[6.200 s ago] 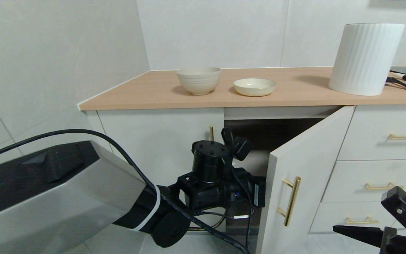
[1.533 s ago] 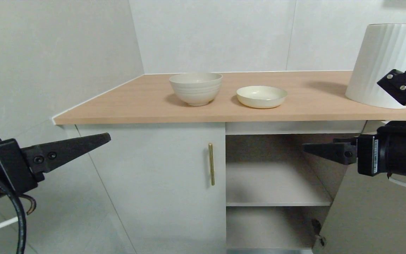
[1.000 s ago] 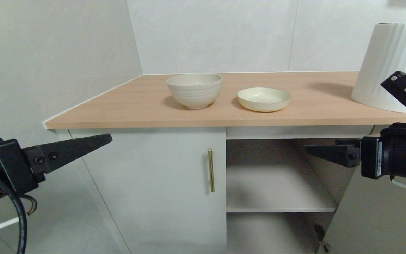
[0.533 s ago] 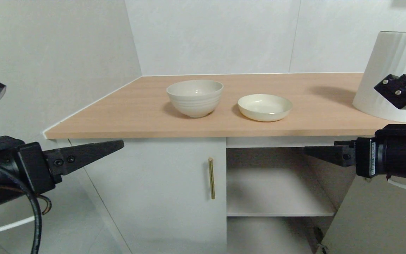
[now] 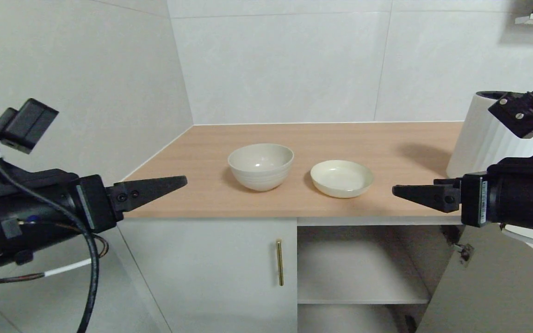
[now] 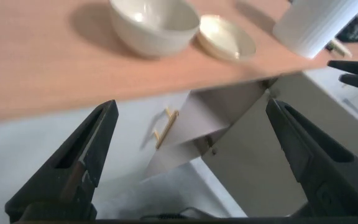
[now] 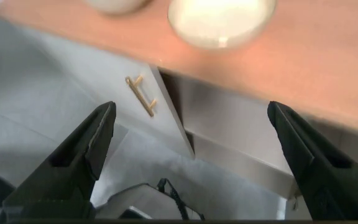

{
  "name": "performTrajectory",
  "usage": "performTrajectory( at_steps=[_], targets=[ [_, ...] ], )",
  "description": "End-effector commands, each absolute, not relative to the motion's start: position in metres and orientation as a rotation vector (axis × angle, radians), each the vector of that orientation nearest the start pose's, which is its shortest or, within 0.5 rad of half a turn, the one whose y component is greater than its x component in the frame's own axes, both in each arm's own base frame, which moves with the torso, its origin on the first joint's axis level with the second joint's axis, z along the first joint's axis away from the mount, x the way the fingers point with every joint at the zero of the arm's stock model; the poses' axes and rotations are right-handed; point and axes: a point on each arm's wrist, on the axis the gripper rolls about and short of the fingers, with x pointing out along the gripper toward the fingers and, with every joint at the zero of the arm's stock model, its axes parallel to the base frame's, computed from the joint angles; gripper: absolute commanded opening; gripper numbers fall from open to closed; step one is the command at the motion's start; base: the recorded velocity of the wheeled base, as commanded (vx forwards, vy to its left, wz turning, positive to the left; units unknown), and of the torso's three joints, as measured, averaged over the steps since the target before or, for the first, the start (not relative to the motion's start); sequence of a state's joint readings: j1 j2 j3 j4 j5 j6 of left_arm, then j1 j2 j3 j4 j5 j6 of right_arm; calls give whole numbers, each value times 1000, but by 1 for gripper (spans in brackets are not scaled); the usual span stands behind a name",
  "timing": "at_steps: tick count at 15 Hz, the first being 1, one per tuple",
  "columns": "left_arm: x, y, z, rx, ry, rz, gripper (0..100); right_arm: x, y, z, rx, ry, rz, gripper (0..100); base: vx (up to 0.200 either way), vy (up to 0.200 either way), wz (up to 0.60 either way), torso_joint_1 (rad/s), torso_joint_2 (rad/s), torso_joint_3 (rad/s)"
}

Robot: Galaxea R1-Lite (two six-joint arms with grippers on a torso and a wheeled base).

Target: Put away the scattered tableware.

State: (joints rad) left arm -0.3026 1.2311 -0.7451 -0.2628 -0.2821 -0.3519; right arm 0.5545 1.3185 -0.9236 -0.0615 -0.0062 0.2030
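A ribbed beige bowl (image 5: pixel 261 166) and a shallow cream dish (image 5: pixel 342 178) stand side by side on the wooden countertop (image 5: pixel 387 148), near its front edge. My left gripper (image 5: pixel 179 181) is level with the counter's front edge, left of the bowl and apart from it. Its fingers stand open and empty in the left wrist view (image 6: pixel 191 106), with the bowl (image 6: pixel 154 25) and dish (image 6: pixel 227 37) beyond. My right gripper (image 5: pixel 397 190) is right of the dish, also at counter height. It is open and empty in the right wrist view (image 7: pixel 191 107), with the dish (image 7: pixel 222 18) ahead.
A tall white ribbed container (image 5: pixel 474 138) stands on the counter at the right. Below, the right cabinet door (image 5: pixel 488 291) is swung open, showing a bare shelf (image 5: pixel 359 282). The left door with its brass handle (image 5: pixel 279 262) is shut. Walls close in the counter's back and left.
The head camera has risen and now looks down on the counter. Both grippers have come up from below the counter's edge to counter height, and the left has moved closer to the bowl.
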Motion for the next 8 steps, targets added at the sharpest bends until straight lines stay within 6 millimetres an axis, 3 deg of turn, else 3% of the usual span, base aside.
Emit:
performTrajectory(
  at_steps=[1, 4, 8],
  targets=[
    [200, -66, 238, -355, 380, -511, 100, 189, 115, 254, 98, 395, 503, 100, 0, 0, 0, 183, -461, -290],
    [230, -74, 246, -424, 411, -490, 100, 207, 119, 245, 75, 401, 498, 100, 0, 0, 0, 190, -447, -264],
    [258, -75, 263, -427, 509, -435, 100, 239, 129, 241, 86, 380, 459, 100, 0, 0, 0, 45, -102, -60]
  ],
)
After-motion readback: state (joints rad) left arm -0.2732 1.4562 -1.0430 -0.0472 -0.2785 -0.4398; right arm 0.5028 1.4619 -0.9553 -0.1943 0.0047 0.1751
